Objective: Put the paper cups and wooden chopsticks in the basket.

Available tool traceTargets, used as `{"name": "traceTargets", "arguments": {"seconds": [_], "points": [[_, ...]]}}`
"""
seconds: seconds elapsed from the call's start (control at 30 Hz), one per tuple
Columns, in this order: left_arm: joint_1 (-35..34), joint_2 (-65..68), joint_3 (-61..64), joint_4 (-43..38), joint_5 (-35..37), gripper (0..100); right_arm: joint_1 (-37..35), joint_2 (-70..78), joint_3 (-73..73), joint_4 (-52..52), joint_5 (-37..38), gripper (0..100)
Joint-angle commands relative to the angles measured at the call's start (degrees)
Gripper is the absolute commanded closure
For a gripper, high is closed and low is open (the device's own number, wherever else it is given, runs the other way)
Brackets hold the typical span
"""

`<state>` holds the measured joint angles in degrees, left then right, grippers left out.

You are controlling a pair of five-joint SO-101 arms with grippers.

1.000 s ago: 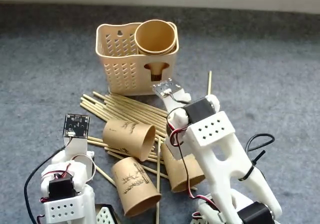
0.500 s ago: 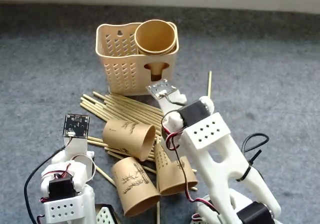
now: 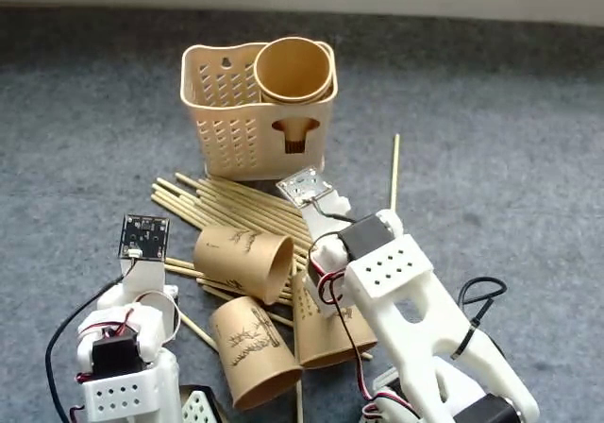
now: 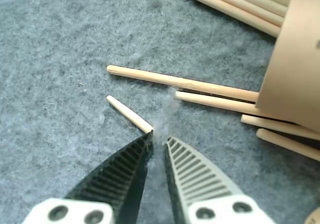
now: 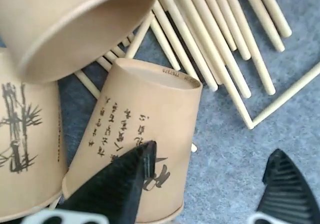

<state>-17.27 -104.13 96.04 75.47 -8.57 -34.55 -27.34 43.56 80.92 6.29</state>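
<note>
The beige slotted basket [image 3: 241, 121] stands at the back with stacked paper cups [image 3: 294, 69] in its right end. In front lies a pile of wooden chopsticks [image 3: 236, 208]. Three paper cups lie on the carpet: one on its side [image 3: 243, 261], one nearer [image 3: 255, 350], one [image 3: 326, 327] half under the right arm [image 3: 382, 262]. My right gripper [image 5: 210, 161] is open just above that cup [image 5: 145, 129], its dark finger [image 5: 127, 179] over the cup wall. My left gripper [image 4: 158, 140] is shut and empty, beside a loose chopstick tip [image 4: 129, 113].
Grey carpet all round. One chopstick [image 3: 394, 170] lies apart to the right of the pile. A thin stick [image 3: 299, 347] runs between the two nearer cups. The left arm [image 3: 127, 357] sits at the front left, with open carpet to its left.
The right arm has moved lower over the near right cup, and that cup has shifted left against the neighbouring cup. The left arm has kept still.
</note>
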Motion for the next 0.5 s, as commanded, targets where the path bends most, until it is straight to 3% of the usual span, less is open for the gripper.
{"name": "traceTargets", "arguments": {"seconds": [0.0, 0.13, 0.47], "points": [[-0.4, -0.2, 1.1, 0.3, -0.1, 95, -0.6, 0.2, 1.8, -0.8, 1.0, 73.3], [-0.4, -0.2, 1.1, 0.3, -0.1, 95, -0.6, 0.2, 1.4, -0.1, 1.0, 79.0], [-0.4, -0.2, 1.1, 0.3, -0.1, 95, 2.2, -3.2, -5.1, 6.5, 4.2, 79.0]]}}
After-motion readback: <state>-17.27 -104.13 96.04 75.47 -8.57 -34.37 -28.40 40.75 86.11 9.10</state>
